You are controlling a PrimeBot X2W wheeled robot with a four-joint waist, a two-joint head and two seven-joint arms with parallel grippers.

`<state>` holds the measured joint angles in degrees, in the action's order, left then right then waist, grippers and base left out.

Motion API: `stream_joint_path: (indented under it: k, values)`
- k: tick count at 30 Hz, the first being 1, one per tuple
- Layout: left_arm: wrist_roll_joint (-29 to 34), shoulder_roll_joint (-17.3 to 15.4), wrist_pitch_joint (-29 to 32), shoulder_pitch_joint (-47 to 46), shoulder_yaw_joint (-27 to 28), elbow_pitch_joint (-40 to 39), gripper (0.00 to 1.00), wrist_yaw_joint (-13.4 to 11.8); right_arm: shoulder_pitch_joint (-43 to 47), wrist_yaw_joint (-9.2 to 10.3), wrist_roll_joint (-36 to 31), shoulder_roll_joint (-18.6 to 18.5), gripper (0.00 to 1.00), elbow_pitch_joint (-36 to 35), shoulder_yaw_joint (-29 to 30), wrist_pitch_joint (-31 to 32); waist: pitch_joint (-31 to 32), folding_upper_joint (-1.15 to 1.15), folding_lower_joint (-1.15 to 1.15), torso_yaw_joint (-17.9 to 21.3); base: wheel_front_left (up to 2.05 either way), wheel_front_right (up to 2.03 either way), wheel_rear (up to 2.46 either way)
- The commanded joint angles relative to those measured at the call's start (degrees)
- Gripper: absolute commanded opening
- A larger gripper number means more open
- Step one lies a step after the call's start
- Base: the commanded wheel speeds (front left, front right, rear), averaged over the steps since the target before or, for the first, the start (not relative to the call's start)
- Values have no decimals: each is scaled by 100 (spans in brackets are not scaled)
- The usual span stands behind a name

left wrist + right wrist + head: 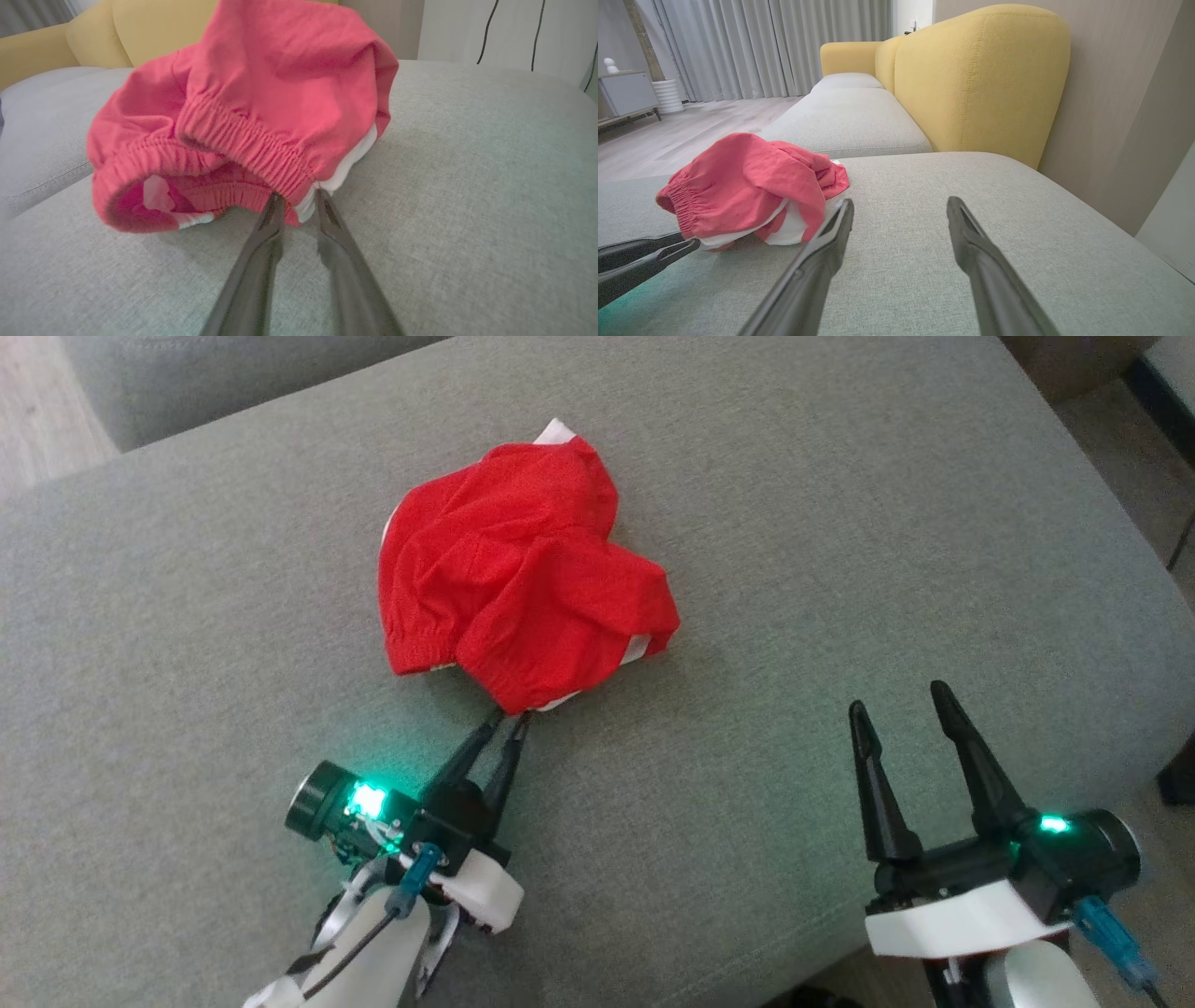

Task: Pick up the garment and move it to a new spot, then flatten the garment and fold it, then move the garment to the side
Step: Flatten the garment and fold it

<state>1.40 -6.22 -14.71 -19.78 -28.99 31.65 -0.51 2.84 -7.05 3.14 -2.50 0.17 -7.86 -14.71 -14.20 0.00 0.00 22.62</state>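
Grey fabric sofa seat (pixel 887 551) is taken as the carrying surface; it is flat with rounded edges. A second grey seat cushion (pixel 233 373) is seen next to it at the upper left of the head view, divided from it by a gap. A red garment (pixel 513 579) is laid directly on the seat near its middle, crumpled in a heap. Its elastic waistband is folded over, and white fabric is exposed at its near and far edges.

Garment (pixel 523 588): matt cloth, creased, ribbed elastic hem. Sofa cushion (pixel 840 523): woven fabric, matt, finely textured. Fingers (pixel 990 275): smooth plastic, slight sheen.
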Motion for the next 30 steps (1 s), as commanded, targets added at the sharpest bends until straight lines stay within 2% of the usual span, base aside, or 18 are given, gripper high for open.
stream_joint_path:
  k: [1, 8, 13, 19, 23, 26, 30]
  values:
    - [-30, -85, -29, -187, 121, -132, 0, -1, -167, -44, 65, -38, 100, -147, -155, -29, 37, 0, 0, 33, 0, 0, 0]
    - [-61, -120, -29, -255, -58, -148, 0, 158, -128, -44, 91, -38, 100, -117, -140, -29, 218, 0, 0, 186, 0, 0, 0]
    - [-33, -69, -29, -532, -361, -813, 0, 442, -56, -44, 160, -38, 100, -114, -183, -29, 397, 0, 0, 249, 0, 0, 0]
    - [-357, -28, -29, -1545, -441, -1488, 0, 720, 67, -44, 221, -38, 100, -110, -182, -29, 672, 0, 0, 164, 0, 0, 0]
    - [-725, -164, 248, -2401, -356, -1600, 0, 780, 160, -44, 241, -38, 100, -106, -188, -29, 828, 0, 0, 29, 0, 0, 0]
    - [-1129, -292, 728, -2791, -240, -1571, 0, 792, 195, -44, 259, -38, 100, -115, -205, -29, 873, 0, 0, -97, 0, 0, 0]
    - [-1434, -797, 1332, -2858, -564, -1330, 0, 797, 216, -44, 260, -38, 100, -97, -227, -29, 885, 0, 0, -278, 0, 0, 0]
